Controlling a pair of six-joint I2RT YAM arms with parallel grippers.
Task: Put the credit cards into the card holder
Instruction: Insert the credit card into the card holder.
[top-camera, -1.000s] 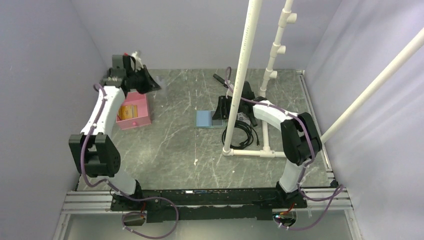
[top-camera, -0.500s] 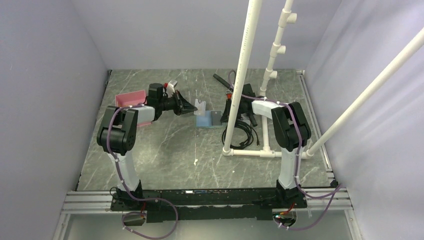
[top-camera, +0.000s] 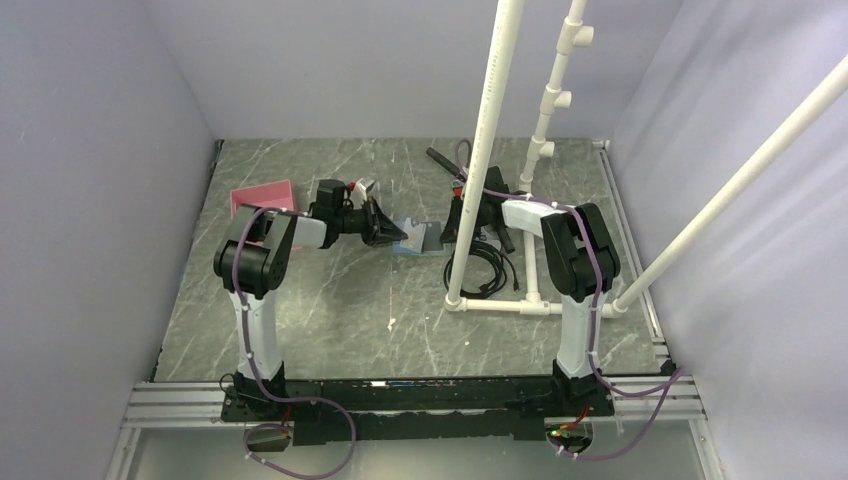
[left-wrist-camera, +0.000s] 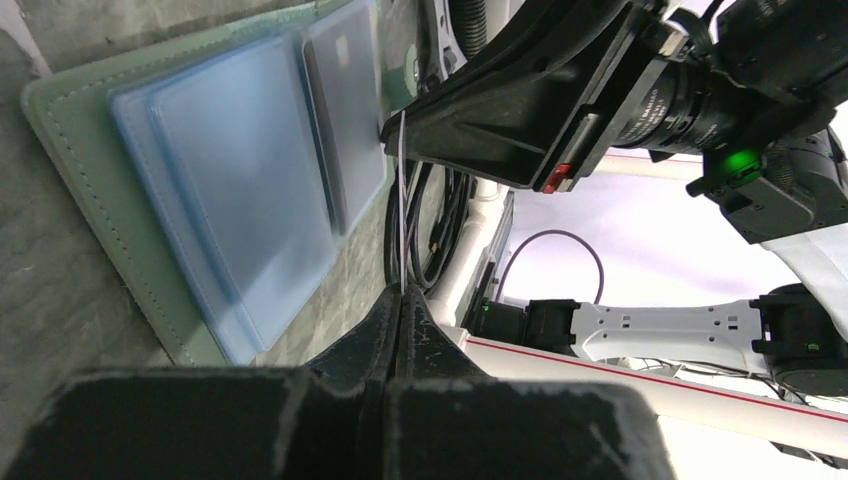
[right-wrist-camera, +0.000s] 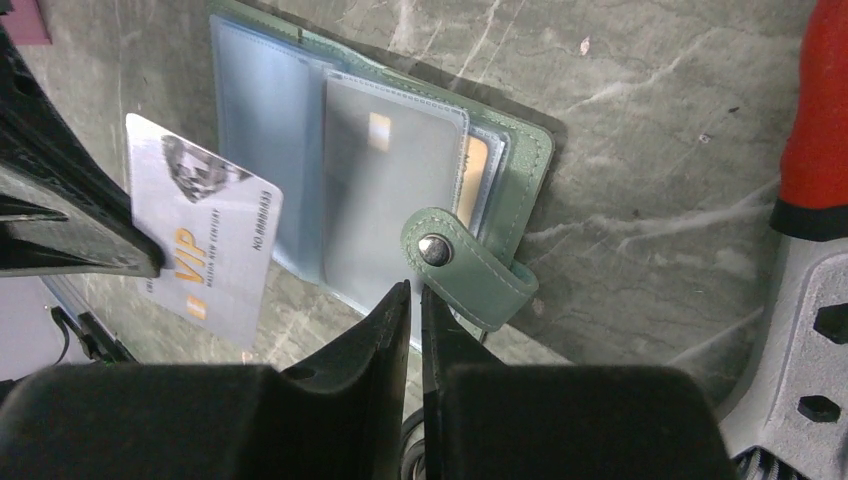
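Left hand (left-wrist-camera: 402, 300) clamps a card (right-wrist-camera: 205, 240) above the open holder (right-wrist-camera: 260, 130), ready to slot it in. Right hand (right-wrist-camera: 415, 292) is nearly closed by the tab (right-wrist-camera: 470, 272); I cannot tell whether it holds anything.

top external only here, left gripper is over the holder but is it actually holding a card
Observer: Yes. The left gripper is shut on a white VIP card, pinched by one edge, beside the holder.
Operator: holder open or closed
Observer: Open and flat, pale blue sleeves up. Its snap tab lies just at the right gripper, whose fingers are nearly together. I cannot tell if they grip anything.
Operator: any cards in already
Observer: An orange-tan card peeks out of the sleeves on the tab side.
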